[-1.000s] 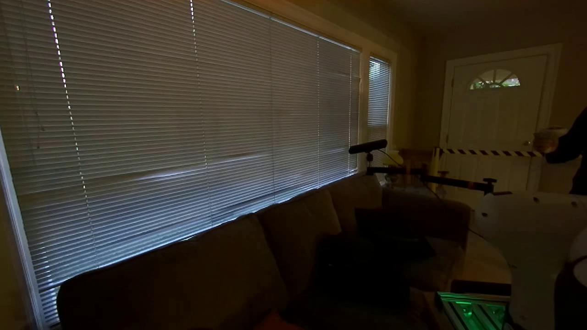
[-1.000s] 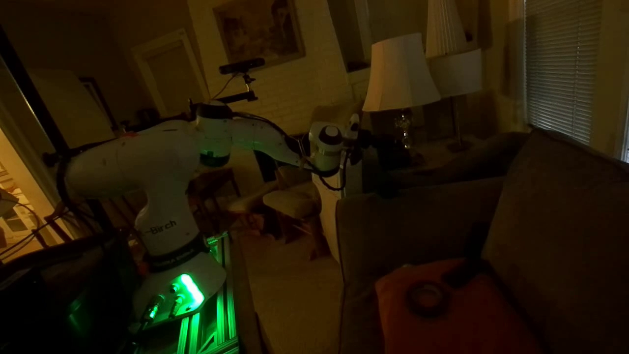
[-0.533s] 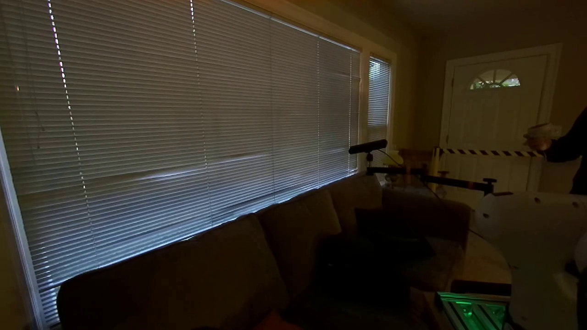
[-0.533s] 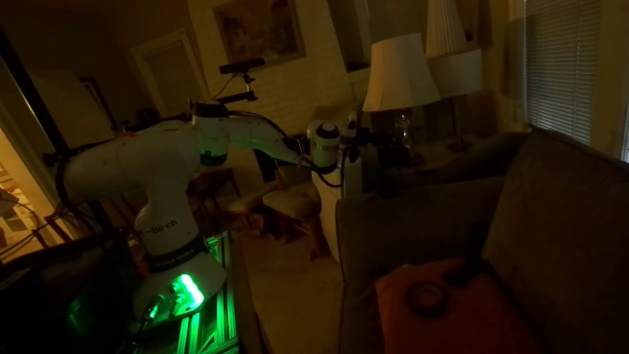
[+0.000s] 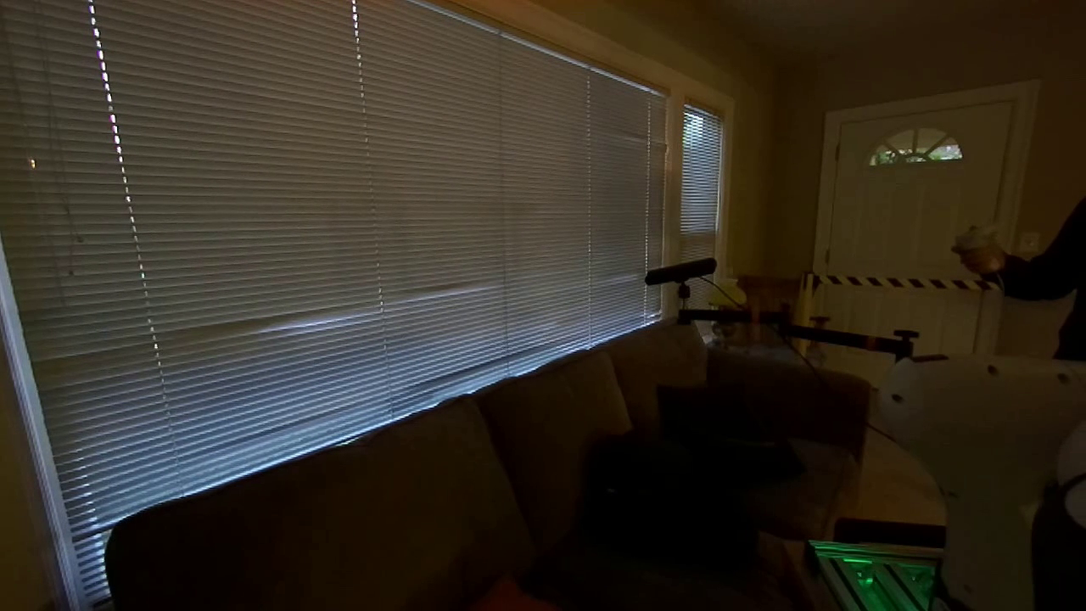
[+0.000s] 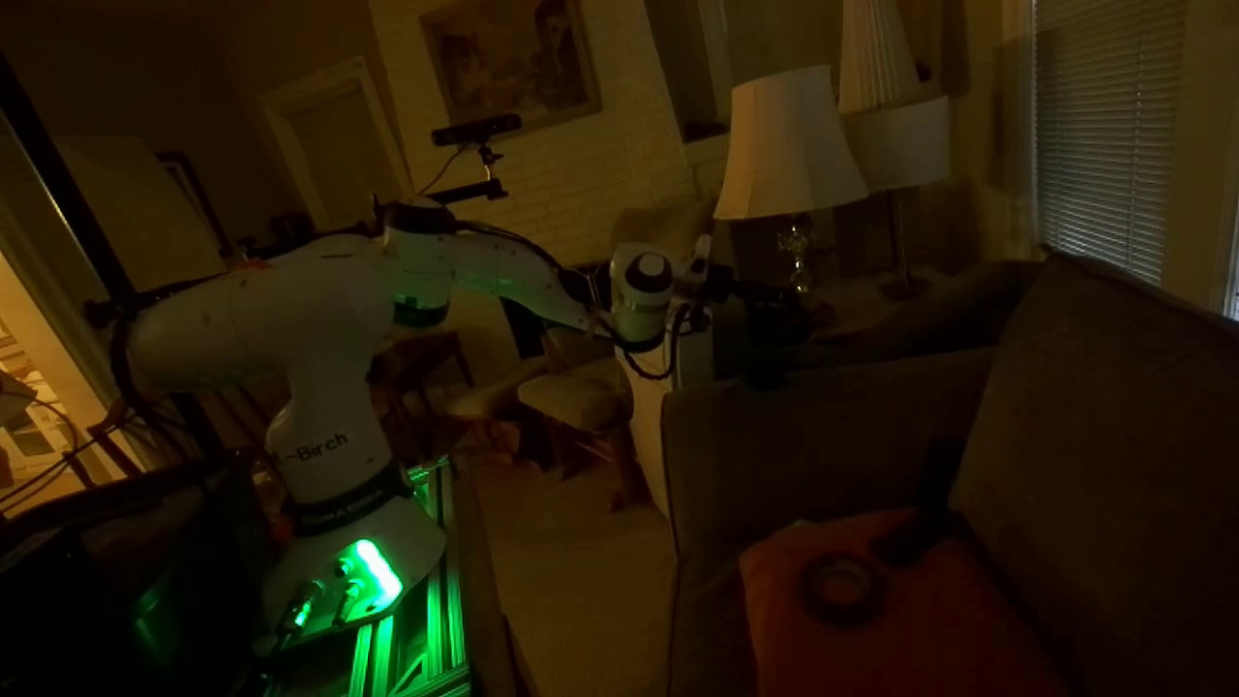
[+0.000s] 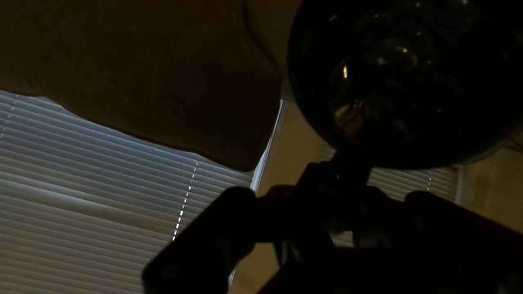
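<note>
Rnd blk obj [image 7: 402, 83], held, beyond grpr [image 7: 342, 181]

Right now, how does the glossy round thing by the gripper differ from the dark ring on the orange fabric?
Place: the glossy round thing appears by the shut gripper in the wrist view; the dark ring lies on orange fabric, away from the gripper. Shape: the ring has an open middle; the round thing shows no hole. Finish: the round thing carries bright reflections; the ring shows none. Both look dark and rounded.
</note>
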Robot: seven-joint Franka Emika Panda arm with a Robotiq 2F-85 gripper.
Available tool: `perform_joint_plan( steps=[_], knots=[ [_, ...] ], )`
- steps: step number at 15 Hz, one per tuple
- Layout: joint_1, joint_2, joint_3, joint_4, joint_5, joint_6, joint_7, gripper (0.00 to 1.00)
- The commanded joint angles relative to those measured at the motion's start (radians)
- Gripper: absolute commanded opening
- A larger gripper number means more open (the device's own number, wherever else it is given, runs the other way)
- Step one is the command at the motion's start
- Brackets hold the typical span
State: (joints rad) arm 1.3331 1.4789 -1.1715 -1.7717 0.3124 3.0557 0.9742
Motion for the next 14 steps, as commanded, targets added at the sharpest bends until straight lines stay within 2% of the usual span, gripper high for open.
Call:
perform_joint_plan(
  steps=[1, 14],
  knots=[
    [-0.012, -0.045, 0.004, -0.026, 0.031, -0.009, 0.043, 0.02],
    [-0.019, -0.104, -0.005, -0.122, 0.069, -0.028, 0.260, 0.02]
  ],
)
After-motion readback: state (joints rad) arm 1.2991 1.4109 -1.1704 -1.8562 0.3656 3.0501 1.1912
